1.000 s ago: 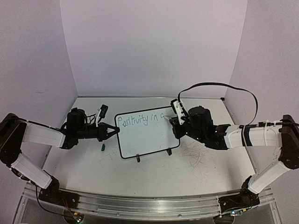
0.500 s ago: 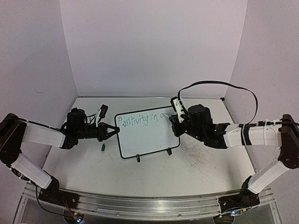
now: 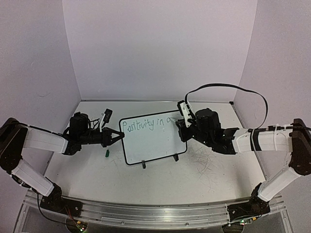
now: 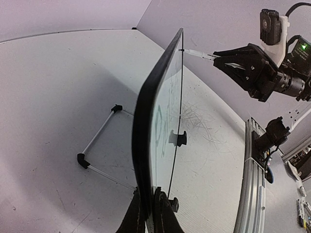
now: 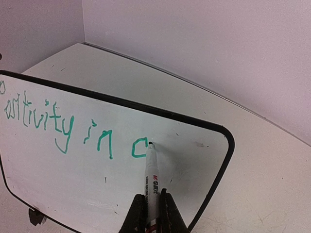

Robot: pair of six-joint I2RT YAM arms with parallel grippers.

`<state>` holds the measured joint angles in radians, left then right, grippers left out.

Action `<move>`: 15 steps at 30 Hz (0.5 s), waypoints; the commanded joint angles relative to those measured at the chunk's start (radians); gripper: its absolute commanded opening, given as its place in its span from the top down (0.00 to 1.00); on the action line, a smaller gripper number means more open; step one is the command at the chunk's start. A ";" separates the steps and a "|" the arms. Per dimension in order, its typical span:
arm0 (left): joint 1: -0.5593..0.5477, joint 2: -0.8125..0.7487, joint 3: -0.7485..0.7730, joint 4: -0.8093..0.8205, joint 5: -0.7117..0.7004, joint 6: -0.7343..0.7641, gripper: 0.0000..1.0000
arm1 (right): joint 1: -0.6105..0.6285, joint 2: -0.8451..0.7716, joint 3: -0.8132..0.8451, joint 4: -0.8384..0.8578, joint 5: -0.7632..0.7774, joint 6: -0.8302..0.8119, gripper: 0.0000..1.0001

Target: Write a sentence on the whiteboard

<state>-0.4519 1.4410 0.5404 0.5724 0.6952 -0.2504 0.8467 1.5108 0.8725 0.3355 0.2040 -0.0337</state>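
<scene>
The sentence (image 5: 65, 133) seems cropped at left.

A: Left wrist cam, what's in frame?
B: whiteboard (image 4: 146, 126) nearly edge-on, upright on the tabletop (image 4: 58, 87). left fingers (image 4: 135, 218) clamp its near rim at the bottom of frame.
A: Far end?
B: right fingers (image 4: 235, 52) pinch a marker (image 4: 199, 54), tip at the board face near the far top corner.
A: Text legible?
B: No. green writing (image 4: 161, 121) shows, too oblique to read. wire stand (image 4: 99, 143) behind, black foot (image 4: 181, 139) in front, grey scribbles (image 4: 199, 116) on the tabletop beyond.
</scene>
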 commanded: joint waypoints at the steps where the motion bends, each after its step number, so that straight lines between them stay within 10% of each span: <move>1: 0.004 -0.015 0.000 0.032 -0.056 0.070 1.00 | -0.005 -0.021 -0.029 -0.023 -0.015 0.022 1.00; 15: 0.004 -0.008 -0.001 0.029 -0.060 0.072 1.00 | -0.005 -0.055 -0.044 -0.026 -0.005 0.015 1.00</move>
<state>-0.4519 1.4410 0.5404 0.5724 0.6941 -0.2502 0.8467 1.4963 0.8345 0.3252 0.1856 -0.0216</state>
